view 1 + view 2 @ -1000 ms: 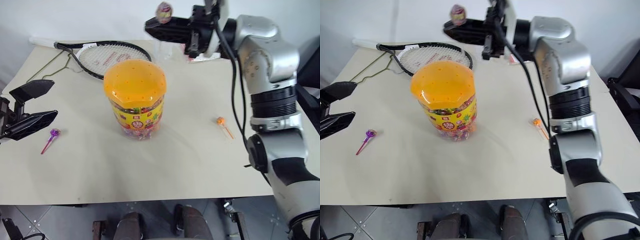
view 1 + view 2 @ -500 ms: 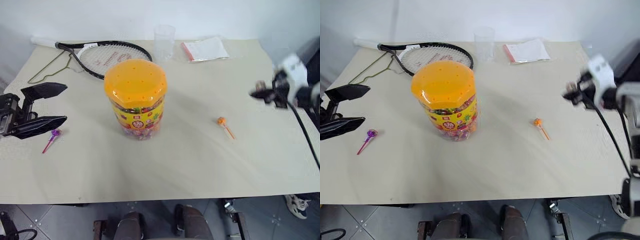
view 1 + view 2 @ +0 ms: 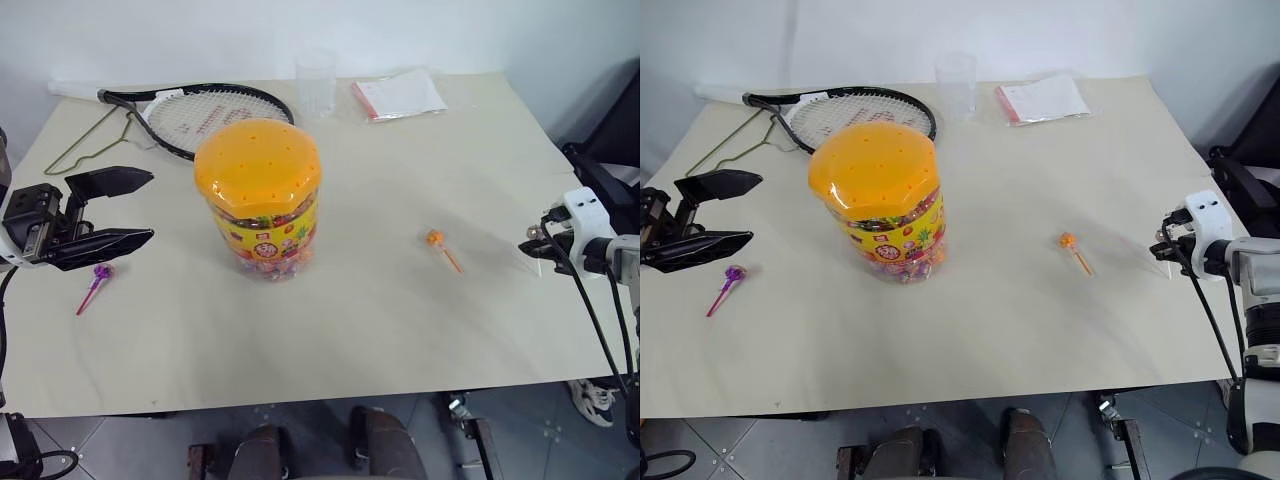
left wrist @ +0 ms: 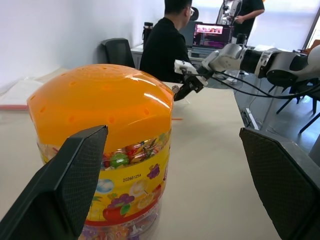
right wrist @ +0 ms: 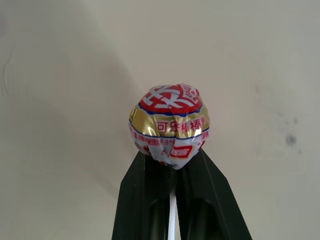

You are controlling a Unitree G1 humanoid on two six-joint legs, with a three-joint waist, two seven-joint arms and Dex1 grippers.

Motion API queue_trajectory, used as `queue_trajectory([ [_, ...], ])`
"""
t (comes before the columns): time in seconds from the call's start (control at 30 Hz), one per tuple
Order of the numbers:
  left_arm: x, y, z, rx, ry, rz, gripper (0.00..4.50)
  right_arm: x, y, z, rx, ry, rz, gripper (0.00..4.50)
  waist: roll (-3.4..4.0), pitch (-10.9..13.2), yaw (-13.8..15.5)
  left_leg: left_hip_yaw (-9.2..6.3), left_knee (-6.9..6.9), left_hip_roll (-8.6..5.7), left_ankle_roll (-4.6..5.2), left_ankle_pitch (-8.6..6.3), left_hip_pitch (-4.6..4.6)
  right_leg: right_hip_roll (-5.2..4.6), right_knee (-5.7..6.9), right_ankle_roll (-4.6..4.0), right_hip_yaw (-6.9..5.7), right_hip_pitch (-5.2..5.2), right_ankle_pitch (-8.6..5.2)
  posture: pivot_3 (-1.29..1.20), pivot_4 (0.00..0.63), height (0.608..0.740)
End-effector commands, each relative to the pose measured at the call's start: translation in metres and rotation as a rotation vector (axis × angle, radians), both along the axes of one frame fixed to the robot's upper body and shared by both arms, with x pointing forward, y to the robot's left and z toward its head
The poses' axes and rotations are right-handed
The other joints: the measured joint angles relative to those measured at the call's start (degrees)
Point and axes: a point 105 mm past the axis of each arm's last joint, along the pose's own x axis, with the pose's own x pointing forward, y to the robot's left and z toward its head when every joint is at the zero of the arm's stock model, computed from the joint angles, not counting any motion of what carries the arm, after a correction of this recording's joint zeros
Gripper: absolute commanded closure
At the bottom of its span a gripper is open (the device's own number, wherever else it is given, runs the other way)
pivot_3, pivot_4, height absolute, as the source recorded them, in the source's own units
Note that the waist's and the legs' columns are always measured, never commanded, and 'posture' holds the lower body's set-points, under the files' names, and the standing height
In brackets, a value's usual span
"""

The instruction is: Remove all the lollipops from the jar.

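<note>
From the head views, the jar (image 3: 258,200) stands lid on, left of the tabletop's (image 3: 330,330) middle, with bare surface all round it. The left gripper (image 3: 110,212) hangs at the left edge, fingers spread wide, high above the table. The orange lollipop (image 3: 437,241) lies alone right of the middle, well to the left of the right gripper (image 3: 1162,247). A racket (image 3: 190,110), a wire hanger (image 3: 90,140), a clear cup (image 3: 316,82) and a packet (image 3: 398,95) line the far edge. The left wrist view shows the jar's yellow label printed 20260125A, and a seated person (image 4: 167,42) beyond the table. In the right wrist view, black fingers (image 5: 142,200) pinch a white-stick lollipop (image 5: 170,124); its wrapper bears Chinese characters.
</note>
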Motion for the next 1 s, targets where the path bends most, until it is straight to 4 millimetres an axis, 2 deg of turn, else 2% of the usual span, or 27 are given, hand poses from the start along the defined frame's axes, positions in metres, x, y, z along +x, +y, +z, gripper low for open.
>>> queue_trajectory([
  [0.03,-0.005,0.002,0.011,0.019,-0.039,0.018,0.0,0.001,-0.013,0.002,0.001,-0.042,-0.075,3.69,0.0,0.0,0.28,0.0,0.01,0.0,0.0,0.0,0.0,0.0,0.0,0.0,0.01,0.0,0.0,0.0,0.15,0.74],
  [0.2,-0.007,0.004,0.009,0.028,-0.028,0.039,0.0,-0.004,-0.015,-0.004,0.015,-0.04,-0.086,1.95,0.0,0.0,0.66,0.0,0.02,0.0,0.0,0.0,0.0,0.0,0.02,0.01,0.01,0.0,0.0,0.0,0.15,0.74],
  [0.4,-0.001,0.009,-0.004,0.064,-0.016,0.143,0.0,-0.016,-0.015,0.003,0.013,-0.07,-0.079,0.02,0.0,0.0,1.05,0.0,0.02,0.0,0.0,0.0,0.01,0.0,0.02,0.0,0.02,0.0,0.0,0.0,0.15,0.74],
  [0.5,0.004,0.011,-0.008,0.064,0.011,0.197,0.0,-0.022,-0.009,0.019,0.032,-0.127,-0.036,0.02,0.0,0.0,1.12,-0.01,0.02,0.0,0.0,0.0,0.01,0.0,0.03,0.0,0.03,0.0,0.0,0.0,0.15,0.74],
  [0.57,0.007,0.015,-0.015,0.081,0.05,0.233,0.0,-0.027,0.004,0.038,0.081,-0.195,0.034,0.02,0.05,0.0,1.17,-0.01,0.02,0.0,0.0,0.0,0.01,0.0,0.02,0.01,0.04,0.0,0.0,0.0,0.15,0.74],
  [0.77,0.024,0.032,-0.034,0.13,0.151,0.417,0.0,-0.037,0.041,0.073,0.129,-0.365,0.259,0.02,0.05,0.01,1.2,-0.02,0.01,-0.01,0.0,0.0,0.02,0.0,0.03,0.0,0.03,0.0,0.0,0.0,0.15,0.74],
  [0.8,0.026,0.034,-0.036,0.129,0.166,0.442,0.0,-0.039,0.052,0.078,0.144,-0.395,0.324,0.02,0.05,0.01,1.2,-0.02,0.01,-0.01,0.01,-0.01,0.01,0.0,0.02,0.0,0.03,0.0,0.01,0.0,0.15,0.74],
  [0.9,0.025,0.036,-0.037,0.105,0.125,0.44,0.0,-0.049,0.104,0.094,0.283,-0.467,0.596,0.02,0.05,0.01,1.06,-0.03,0.01,0.0,0.01,-0.01,0.02,0.0,0.03,0.0,0.02,0.0,0.01,0.0,0.15,0.74],
  [0.93,0.025,0.037,-0.038,0.095,0.131,0.446,0.0,-0.051,0.117,0.093,0.304,-0.471,0.669,0.02,0.05,0.01,0.99,-0.02,0.01,0.01,0.01,-0.01,0.03,0.02,0.03,0.0,0.03,0.0,0.0,0.0,0.15,0.74],
  [1.0,0.025,0.044,-0.046,0.093,0.158,0.478,0.0,-0.052,0.139,0.079,0.278,-0.428,0.788,0.02,0.05,0.01,1.06,-0.02,0.0,0.01,0.01,-0.01,0.04,0.04,0.04,0.0,0.03,0.0,0.0,0.0,0.15,0.74],
])
